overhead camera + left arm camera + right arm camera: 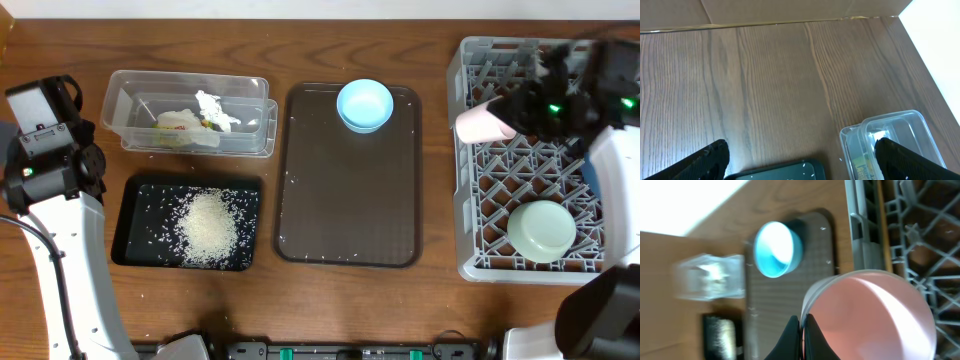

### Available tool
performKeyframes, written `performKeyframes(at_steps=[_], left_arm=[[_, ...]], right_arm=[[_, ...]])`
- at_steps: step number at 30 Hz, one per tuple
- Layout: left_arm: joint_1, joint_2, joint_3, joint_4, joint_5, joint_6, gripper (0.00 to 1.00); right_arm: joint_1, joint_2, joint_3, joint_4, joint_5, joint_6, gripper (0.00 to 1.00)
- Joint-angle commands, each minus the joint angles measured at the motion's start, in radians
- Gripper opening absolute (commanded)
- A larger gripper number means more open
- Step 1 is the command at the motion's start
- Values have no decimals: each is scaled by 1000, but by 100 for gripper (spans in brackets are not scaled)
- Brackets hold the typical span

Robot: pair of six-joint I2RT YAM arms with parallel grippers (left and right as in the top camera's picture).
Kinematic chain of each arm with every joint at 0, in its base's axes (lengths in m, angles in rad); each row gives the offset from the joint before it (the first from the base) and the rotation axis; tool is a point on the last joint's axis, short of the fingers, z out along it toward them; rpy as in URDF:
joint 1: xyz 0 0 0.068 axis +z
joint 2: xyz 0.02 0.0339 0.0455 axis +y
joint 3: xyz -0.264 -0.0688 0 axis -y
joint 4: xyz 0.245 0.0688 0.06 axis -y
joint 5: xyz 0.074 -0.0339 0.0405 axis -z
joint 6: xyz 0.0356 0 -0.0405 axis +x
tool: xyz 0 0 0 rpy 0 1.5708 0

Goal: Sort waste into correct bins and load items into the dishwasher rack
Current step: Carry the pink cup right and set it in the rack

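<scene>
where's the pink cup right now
In the overhead view the pink cup is on the right, at the upper-left corner of the dishwasher rack, its rim pinched by the right tool.

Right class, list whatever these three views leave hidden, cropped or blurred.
- Overhead: the rack's far-right corner, covered by the right arm.
- Overhead: the right gripper's fingers at the pink cup, lost under that arm.
- Right wrist: clear tub and black tray, blurred; contents unreadable.
- Left wrist: both bins cut off by the bottom edge.
</scene>
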Motion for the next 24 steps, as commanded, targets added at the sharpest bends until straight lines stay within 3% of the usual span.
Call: performKeyframes(at_steps=[1,4,11,24], left_arm=[[5,2,3,-3,-2,-5,95],[5,2,3,-3,-2,-4,95],[5,2,3,-3,-2,-4,95],[5,2,3,-3,-2,-5,95]], right_arm=[[-115,0,-80,69,-414,-7,1],[-203,0,-149,119,-513,-7,1],[-326,0,-263,124,-533,-51,1],[-362,0,-402,348,-538,2,1]])
